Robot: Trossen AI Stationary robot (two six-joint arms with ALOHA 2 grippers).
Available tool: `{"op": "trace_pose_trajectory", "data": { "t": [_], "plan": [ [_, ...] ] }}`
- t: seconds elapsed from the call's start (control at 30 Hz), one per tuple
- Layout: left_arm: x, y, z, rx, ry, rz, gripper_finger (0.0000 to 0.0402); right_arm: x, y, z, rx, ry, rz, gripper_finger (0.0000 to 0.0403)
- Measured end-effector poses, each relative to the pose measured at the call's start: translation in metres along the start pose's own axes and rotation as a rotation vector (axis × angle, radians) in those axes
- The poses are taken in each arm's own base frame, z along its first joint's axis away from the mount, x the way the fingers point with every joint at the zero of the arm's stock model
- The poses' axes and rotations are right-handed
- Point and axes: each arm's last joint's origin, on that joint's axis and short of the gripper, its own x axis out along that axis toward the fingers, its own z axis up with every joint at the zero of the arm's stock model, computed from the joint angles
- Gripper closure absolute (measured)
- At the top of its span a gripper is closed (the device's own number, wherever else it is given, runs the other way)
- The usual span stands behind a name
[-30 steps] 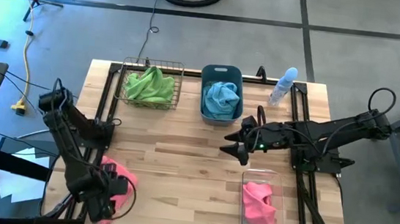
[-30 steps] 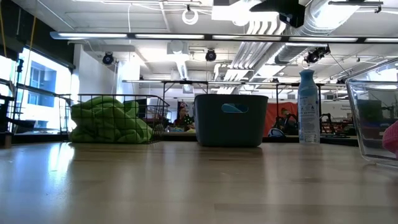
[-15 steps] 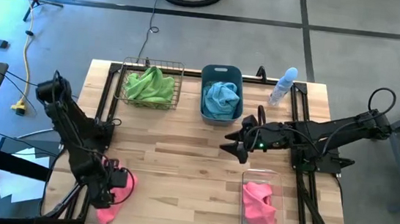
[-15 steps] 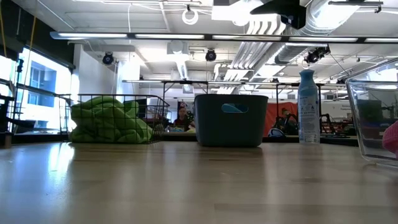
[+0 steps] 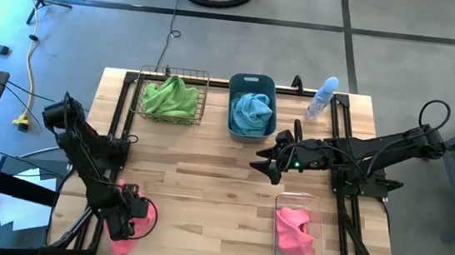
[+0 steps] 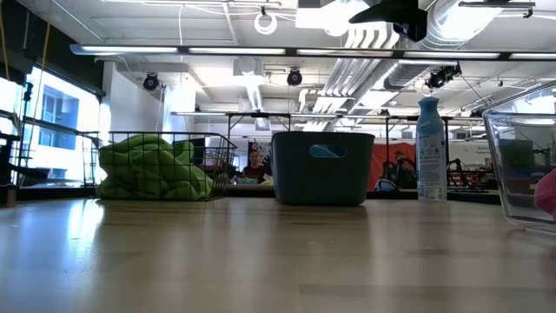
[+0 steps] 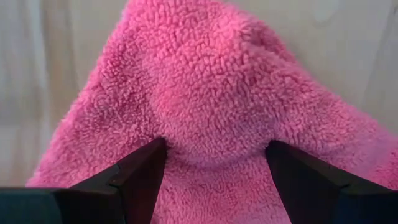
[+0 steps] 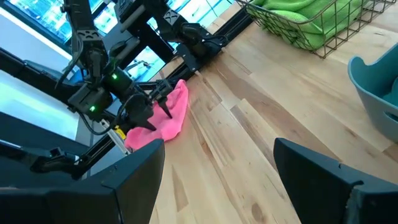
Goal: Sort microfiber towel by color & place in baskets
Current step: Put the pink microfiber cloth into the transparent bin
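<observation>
At about 7 o'clock on the bench (image 5: 205,184), near its corner, the left claw (image 5: 128,223) presses down on a pink towel (image 5: 137,211), its fingers (image 7: 140,177) spread around a bunched fold of the cloth. The right claw (image 5: 267,166) hovers just past the bench's centre toward 3 o'clock, fingers wide and empty. At 12 o'clock stand the wire basket (image 5: 201,100) with green towels (image 5: 169,97) and the blue tub (image 5: 253,84) with a blue towel (image 5: 252,111). The clear bin (image 5: 283,204) at 5 o'clock holds another pink towel (image 5: 295,234).

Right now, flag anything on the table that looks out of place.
One pink towel lies loose at the table's near left corner, outside any basket, the left gripper on it. Its match sits in the clear bin.
</observation>
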Motion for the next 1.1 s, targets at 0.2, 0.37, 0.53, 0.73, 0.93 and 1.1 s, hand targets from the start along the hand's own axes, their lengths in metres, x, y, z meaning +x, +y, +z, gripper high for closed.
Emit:
{"op": "trace_pose_trajectory", "data": {
  "t": [0.2, 0.37, 0.53, 0.73, 0.93, 1.1],
  "plan": [
    [0.008, -0.003, 0.0, -0.016, 0.03, 0.012, 0.0143, 0.0, 0.0, 0.0, 0.0, -0.009, -0.009, 0.0105],
    [0.009, -0.001, 0.001, -0.062, 0.038, 0.022, 0.0228, 0.0, 0.0, 0.0, 0.0, -0.012, -0.012, 0.0105],
    [0.01, 0.001, 0.006, -0.087, 0.054, 0.006, 0.0379, 0.0, 0.0, 0.0, 0.001, -0.012, -0.013, 0.0105],
    [0.002, 0.008, 0.017, -0.13, 0.017, -0.001, 0.0397, 0.0, -0.001, 0.0, 0.0, -0.008, -0.016, 0.0105],
    [-0.035, 0.016, 0.03, -0.147, -0.105, -0.055, 0.04, 0.0, -0.001, 0.0, -0.003, -0.005, -0.015, 0.0105],
    [-0.075, 0.023, 0.052, -0.139, -0.247, -0.13, 0.04, 0.0, -0.001, 0.0, -0.003, -0.006, -0.013, 0.0105]
  ]
}}
